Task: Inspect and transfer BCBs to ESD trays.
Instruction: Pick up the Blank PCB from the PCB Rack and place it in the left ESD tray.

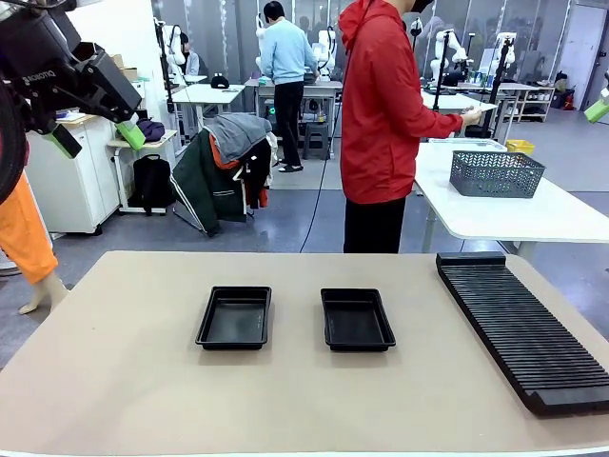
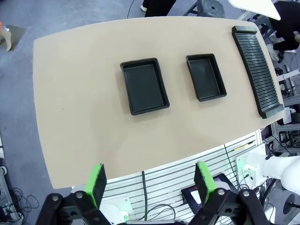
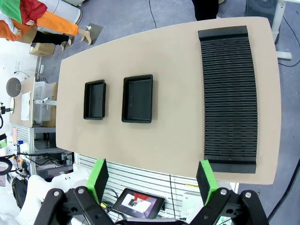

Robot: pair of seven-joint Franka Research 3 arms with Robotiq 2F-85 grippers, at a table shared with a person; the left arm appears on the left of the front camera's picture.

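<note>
Two ESD trays (image 1: 234,317) (image 1: 357,319), one slotted rack (image 1: 519,328), two hands held high.
Both empty trays lie side by side on the tabletop (image 1: 114,381), well below and ahead of the left hand (image 2: 151,183) and the right hand (image 3: 152,180). Their long axes run parallel to the rack's, from robot side to far side. Each hand's fingers are spread wide and grip nothing. The front view adds a person in red (image 1: 381,114) past the far edge.

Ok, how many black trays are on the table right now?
2. The left tray lies left of the table's middle; the right tray lies beside it, apart, between it and the long ribbed rack. Both are empty. Nothing seems to hide another.
</note>
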